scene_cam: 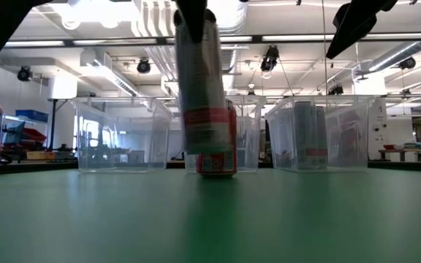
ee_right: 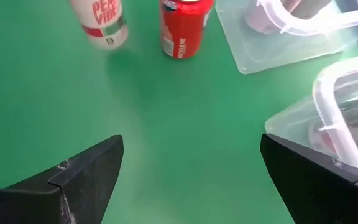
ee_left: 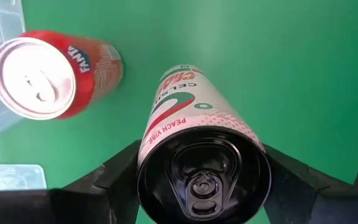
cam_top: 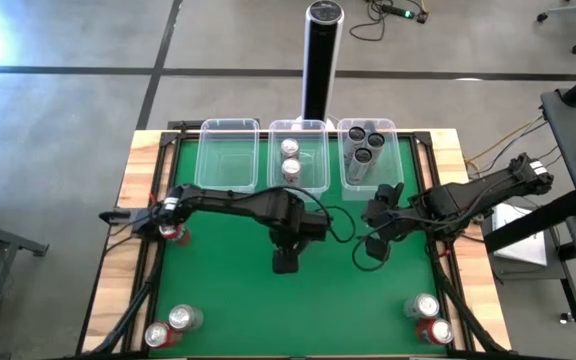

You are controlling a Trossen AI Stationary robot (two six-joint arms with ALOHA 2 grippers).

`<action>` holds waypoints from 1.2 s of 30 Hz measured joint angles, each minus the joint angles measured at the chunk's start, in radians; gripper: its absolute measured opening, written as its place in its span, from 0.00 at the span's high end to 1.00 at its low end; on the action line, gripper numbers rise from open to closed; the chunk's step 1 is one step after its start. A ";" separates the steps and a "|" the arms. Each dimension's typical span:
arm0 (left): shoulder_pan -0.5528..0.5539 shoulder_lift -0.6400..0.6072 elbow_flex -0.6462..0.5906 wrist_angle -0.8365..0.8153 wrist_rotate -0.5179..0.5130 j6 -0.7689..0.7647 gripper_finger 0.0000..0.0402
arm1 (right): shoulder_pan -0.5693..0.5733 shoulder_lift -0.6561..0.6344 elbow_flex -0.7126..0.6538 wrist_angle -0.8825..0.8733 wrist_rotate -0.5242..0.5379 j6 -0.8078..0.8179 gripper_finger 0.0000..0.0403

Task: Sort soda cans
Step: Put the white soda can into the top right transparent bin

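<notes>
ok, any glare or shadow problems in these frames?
Low view: ceiling lights glare across the top; the green mat faintly mirrors the white can held by the left gripper. High view: bright floor patch upper left; right gripper waits open by the right tub. Right wrist view: soft shadow beside the can.

A robotics lab or industrial workspace is showing here: bare ducts (scene_cam: 156, 29) and strip lights (scene_cam: 298, 38) are hanging overhead, cables (cam_top: 393, 14) are trailing across a concrete floor (cam_top: 58, 120), and a green tabletop (cam_top: 228, 290) is sitting in a wooden frame.
</notes>
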State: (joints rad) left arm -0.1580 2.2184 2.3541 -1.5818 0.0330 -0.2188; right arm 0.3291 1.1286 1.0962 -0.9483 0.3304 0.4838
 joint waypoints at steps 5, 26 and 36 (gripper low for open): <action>0.000 0.006 -0.024 0.002 -0.009 0.001 0.40 | 0.001 0.000 0.000 0.004 -0.049 0.032 0.07; 0.016 0.013 -0.078 0.078 -0.047 -0.009 0.35 | 0.007 0.167 -0.021 0.230 -0.096 -0.032 0.07; 0.021 0.010 -0.142 0.097 -0.051 -0.044 0.27 | 0.007 0.224 -0.022 0.274 -0.104 -0.001 0.07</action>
State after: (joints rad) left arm -0.1372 2.2280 2.2123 -1.4851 -0.0177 -0.2626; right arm 0.3363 1.3524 1.0744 -0.6740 0.2260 0.4824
